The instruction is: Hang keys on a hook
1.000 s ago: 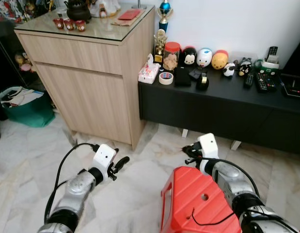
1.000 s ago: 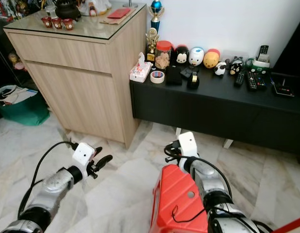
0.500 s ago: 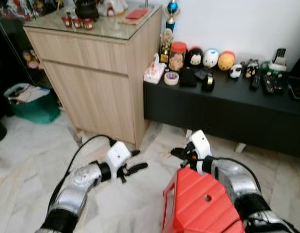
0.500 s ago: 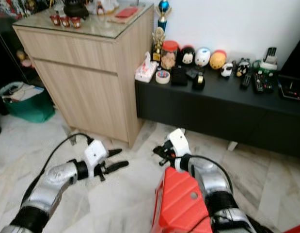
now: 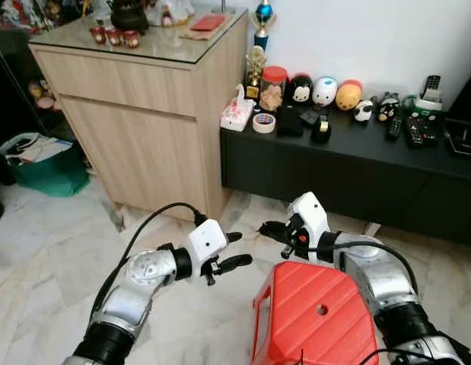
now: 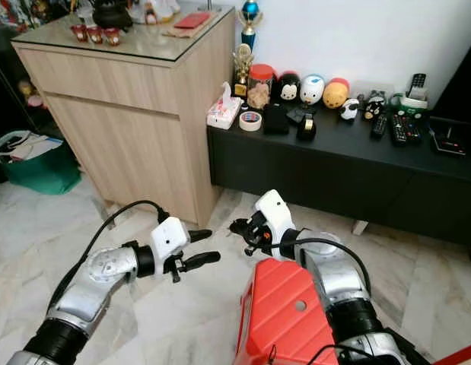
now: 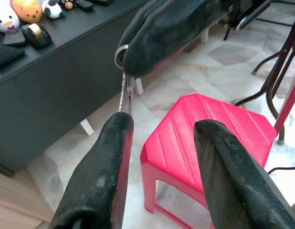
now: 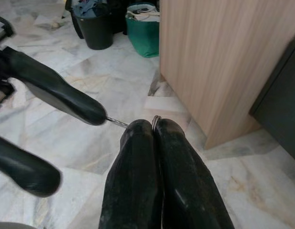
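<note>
While the right gripper (image 8: 154, 131) is pinching the keys (image 7: 125, 90) by their ring between closed fingers, it is holding them above the marble floor (image 5: 52, 243), just beside the red stool (image 5: 315, 312). The keys are hanging as a thin strip, long axis running from the right fingertips toward the left gripper (image 5: 239, 251). The left fingers (image 7: 102, 167) are spread apart, one tip touching the keys' free end. A wooden cabinet (image 5: 144, 129) and a dark bench (image 5: 349, 163) are standing behind.
</note>
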